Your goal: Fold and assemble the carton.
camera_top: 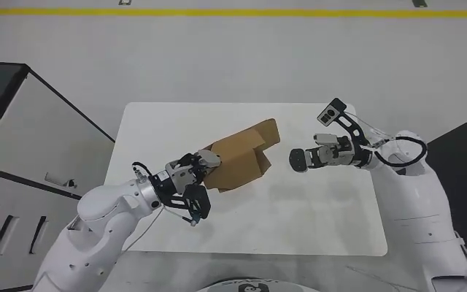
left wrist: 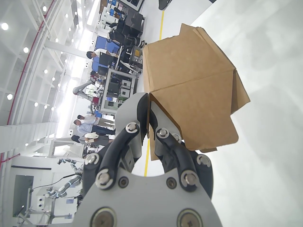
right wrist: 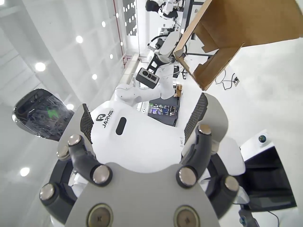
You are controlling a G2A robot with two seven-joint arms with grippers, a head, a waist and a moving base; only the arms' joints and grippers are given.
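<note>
A brown cardboard carton [camera_top: 244,157], partly folded with loose flaps, is held tilted over the middle of the white table [camera_top: 321,219]. My left gripper [camera_top: 206,162] is shut on a panel edge at the carton's near-left corner; in the left wrist view the fingers [left wrist: 142,112] pinch that thin edge of the carton [left wrist: 189,81]. My right gripper [camera_top: 297,160] hovers just right of the carton, apart from it, open with nothing between its pads [right wrist: 196,114]. The carton's open underside [right wrist: 227,34] faces the right wrist view.
A dark cabinet [camera_top: 29,131] stands off the table's left side. A yellow floor line [camera_top: 233,12] runs beyond the far edge. Bare table surface lies in front of and to the right of the carton.
</note>
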